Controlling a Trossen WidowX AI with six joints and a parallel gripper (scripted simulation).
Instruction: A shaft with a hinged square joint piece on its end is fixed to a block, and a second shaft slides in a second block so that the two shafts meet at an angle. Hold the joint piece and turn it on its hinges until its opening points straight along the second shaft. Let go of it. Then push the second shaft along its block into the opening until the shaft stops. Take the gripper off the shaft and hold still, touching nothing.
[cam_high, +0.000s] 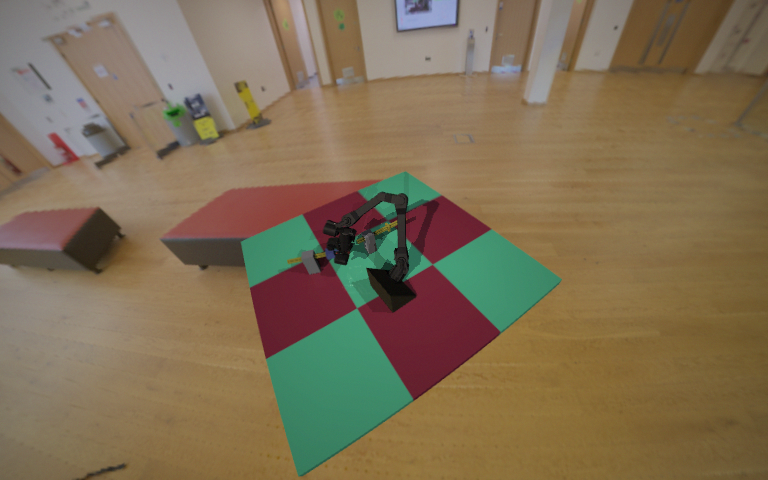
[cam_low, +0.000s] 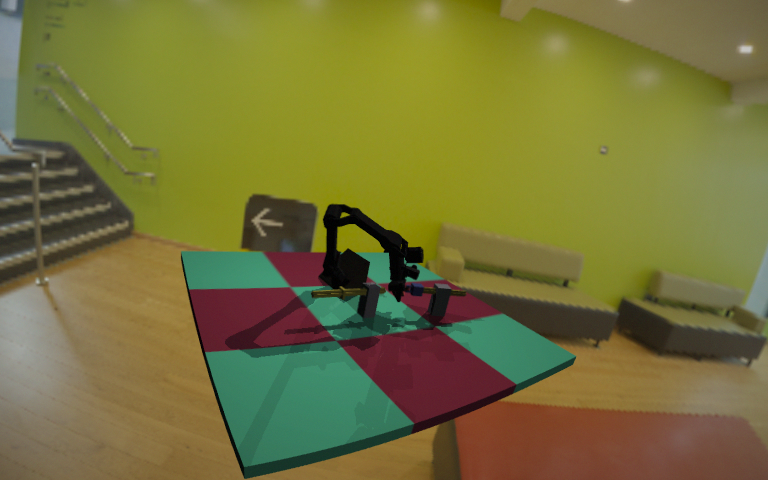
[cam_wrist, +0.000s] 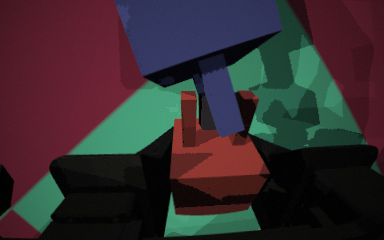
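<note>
The joint piece's red square body (cam_wrist: 215, 162) hangs from the blue hinge part (cam_wrist: 200, 35) (cam_high: 330, 254) (cam_low: 416, 289) by a blue prong. My gripper (cam_wrist: 201, 130) (cam_high: 342, 258) (cam_low: 398, 295) is shut on the red body, one finger at each side. The yellow shaft (cam_high: 293, 260) (cam_low: 461, 293) behind the blue part passes through a grey block (cam_high: 310, 262) (cam_low: 438, 301). The second yellow shaft (cam_high: 387, 227) (cam_low: 327, 293) lies in the other grey block (cam_high: 369, 242) (cam_low: 368, 302), short of the joint piece. The red body's opening is hidden.
A dark wedge-shaped block (cam_high: 390, 291) (cam_low: 353, 268) stands beside the arm's base. The checkered green and dark red board (cam_high: 317, 396) (cam_low: 294, 418) lies under everything, with the arm's shadows on it. The arm reaches over the space between the two grey blocks.
</note>
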